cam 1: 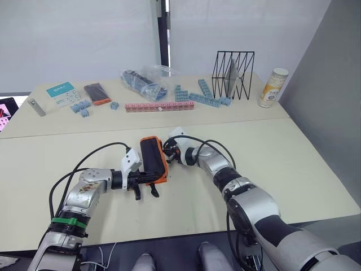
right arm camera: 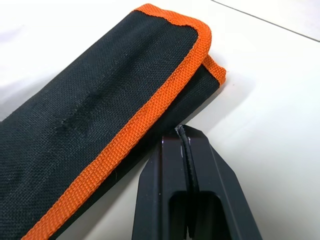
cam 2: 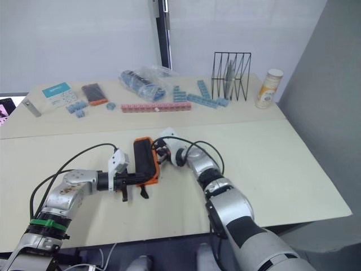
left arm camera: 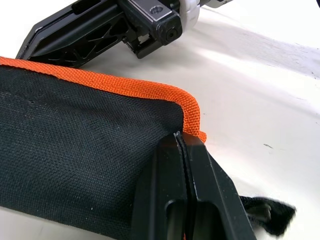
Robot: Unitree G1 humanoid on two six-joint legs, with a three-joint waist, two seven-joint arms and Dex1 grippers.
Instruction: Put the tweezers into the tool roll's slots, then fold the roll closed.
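- Lying folded on the table [cam 1: 271, 152], the tool roll [cam 1: 153, 160] is flanked by 2 grippers.
- Left gripper [left arm camera: 182, 145] is clenched on the roll's orange edge.
- Right gripper [right arm camera: 182, 137] is clenched empty beside it.

A beige table [cam 1: 293, 164] carries the folded tool roll [cam 1: 153, 158] near its front edge — and at the back a wire rack [cam 1: 233, 73], canister [cam 1: 273, 87], plastic bag [cam 1: 144, 82], blue blocks [cam 1: 206, 97] and a pink strip [cam 1: 159, 106].

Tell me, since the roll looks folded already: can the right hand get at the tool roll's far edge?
Probably yes. The right hand sits shut at the folded tool roll, its fingertips at the orange-piped edge, with bare table around it. The left hand is at the near end, out of its way.
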